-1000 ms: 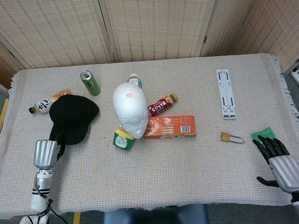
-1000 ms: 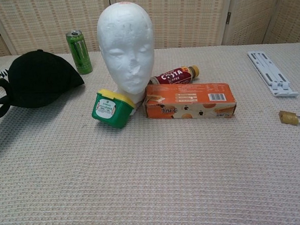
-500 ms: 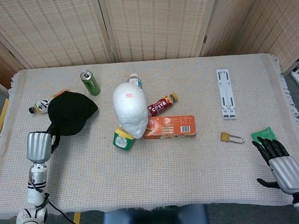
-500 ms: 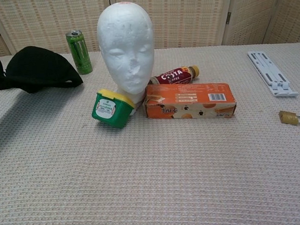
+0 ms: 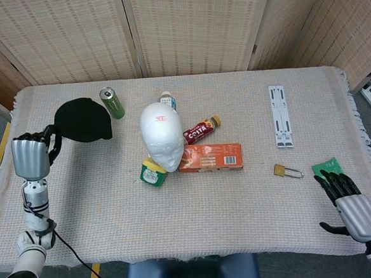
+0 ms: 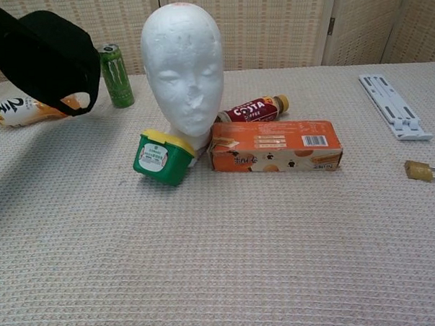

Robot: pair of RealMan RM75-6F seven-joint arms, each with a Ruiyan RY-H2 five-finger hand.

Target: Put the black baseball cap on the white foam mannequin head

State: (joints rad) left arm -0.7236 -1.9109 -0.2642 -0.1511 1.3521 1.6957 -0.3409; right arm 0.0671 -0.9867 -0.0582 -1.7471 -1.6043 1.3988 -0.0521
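My left hand (image 5: 31, 156) gripping black cap (image 5: 81, 120), cap hanging just beyond my fingers, off table; my right hand (image 5: 350, 205) resting empty, fingers spread.

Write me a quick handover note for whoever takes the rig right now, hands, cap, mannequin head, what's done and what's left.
Left hand: holds the black baseball cap off the table, left of the white foam mannequin head.
Right hand: open, holding nothing, at the near right corner by the green item.
Mannequin head: upright at mid-table, bare, with the green tub and orange box against its base.
Done: cap picked up.
Left: carry the cap over the head and seat it; mind the green can close by.
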